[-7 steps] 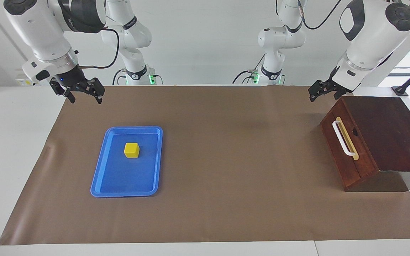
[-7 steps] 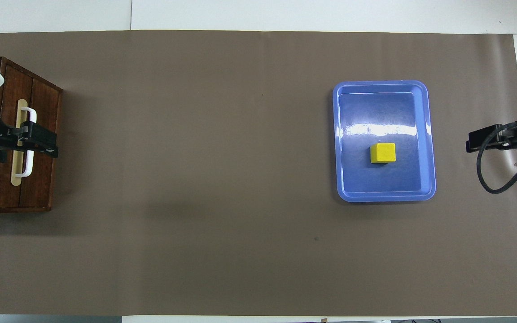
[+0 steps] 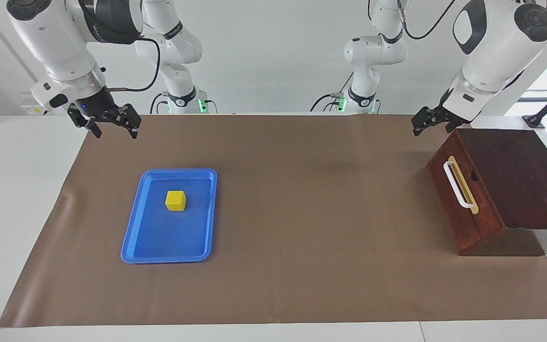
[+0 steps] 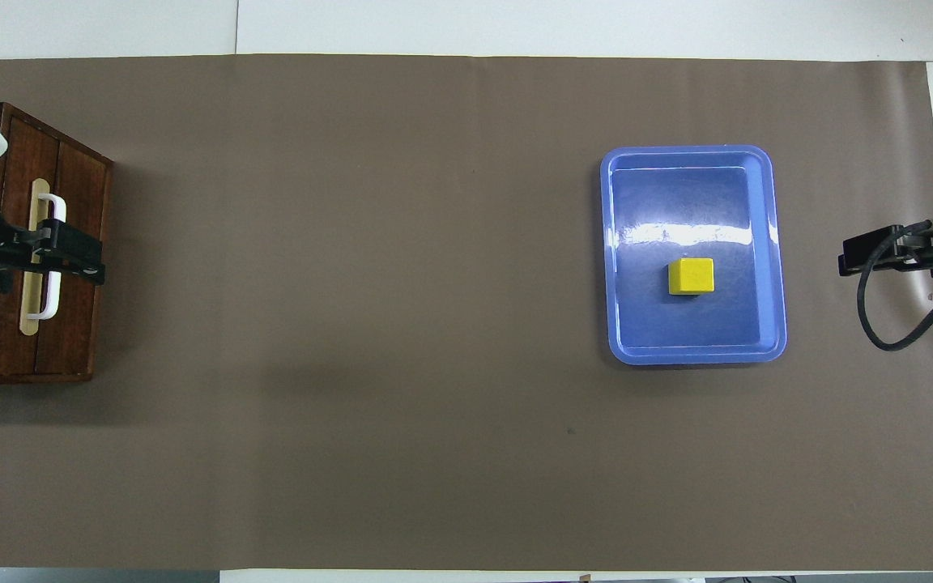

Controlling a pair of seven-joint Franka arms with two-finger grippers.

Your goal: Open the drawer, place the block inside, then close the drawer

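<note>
Since the earlier frame: right end effector [image 3: 112, 127] nearly unchanged; left end effector [image 3: 430, 124] nearly unchanged; block, tray and cabinet unmoved.

Right end effector: raised in the air over the brown mat [image 3: 302, 228] at the right arm's end of the tabletop [image 3: 17, 199], fingers apart, holding nothing. In the overhead view it [image 4: 859, 255] shows at the mat's edge, well apart from the tray.

Left end effector: raised beside the cabinet's upper corner at the left arm's end, fingers apart, holding nothing. In the overhead view it [image 4: 70, 255] lies over the drawer handle; the facing view shows it clear of the handle, not touching.

Block [image 3: 175, 200]: small yellow cube, upright, resting in the blue tray [image 3: 133, 237], in the half nearer to the robots. Untouched.

Blue tray: flat, rectangular, on the mat toward the right arm's end.

Drawer [image 3: 449, 204]: dark reddish-brown front, fully shut in its cabinet [image 3: 520, 175]. White bar handle [image 3: 456, 185] mounted on a yellow strip, running along the drawer front, which faces the tray's end of the tabletop.

Cabinet: dark wooden box, at the left arm's end of the mat.
</note>
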